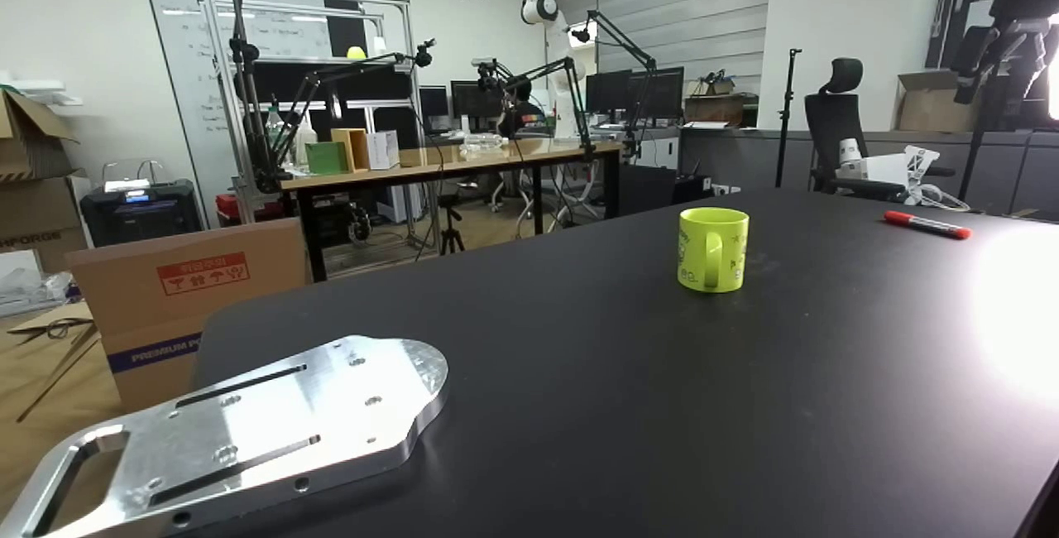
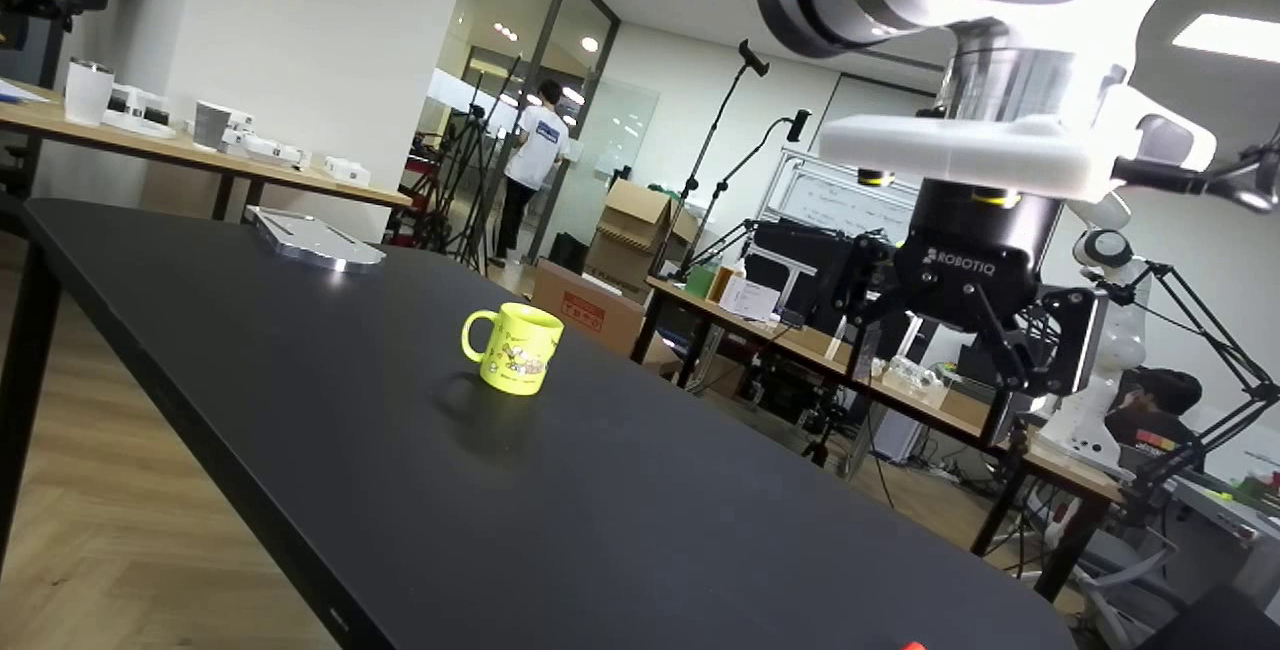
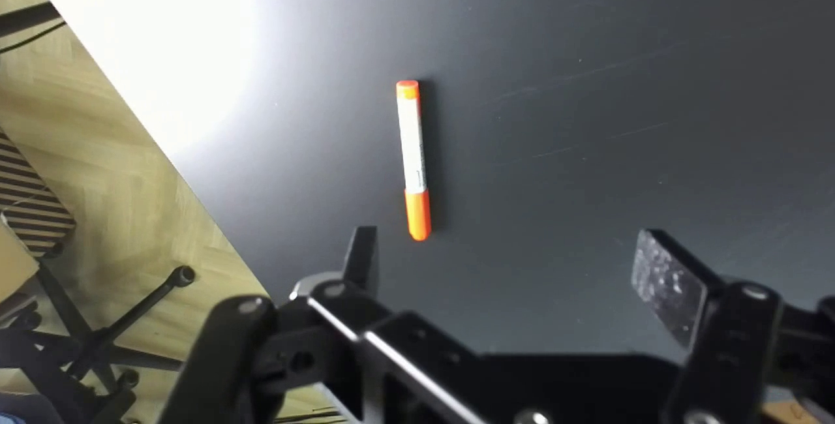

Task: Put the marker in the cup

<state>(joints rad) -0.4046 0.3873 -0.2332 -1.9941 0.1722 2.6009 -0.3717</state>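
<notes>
The marker is a thin red-capped pen with a white barrel in the wrist view (image 3: 412, 143). It lies flat on the black table. It also lies at the right in an exterior view (image 1: 927, 224), and only its red tip (image 2: 912, 646) shows at the bottom edge of an exterior view. The yellow-green cup (image 1: 695, 252) stands upright with its handle to the side; it also shows in an exterior view (image 2: 518, 355). My gripper (image 2: 930, 385) is open and empty above the table. In the wrist view its fingers (image 3: 505, 241) are wide apart, and the marker lies ahead, nearer the left finger.
A large flat silver metal plate (image 1: 331, 414) lies at the table's end, also in an exterior view (image 2: 315, 238). The black table (image 2: 600, 500) has an edge with floor beyond it. A cardboard box (image 1: 198, 298) stands beside the table. Bright glare covers part of the tabletop.
</notes>
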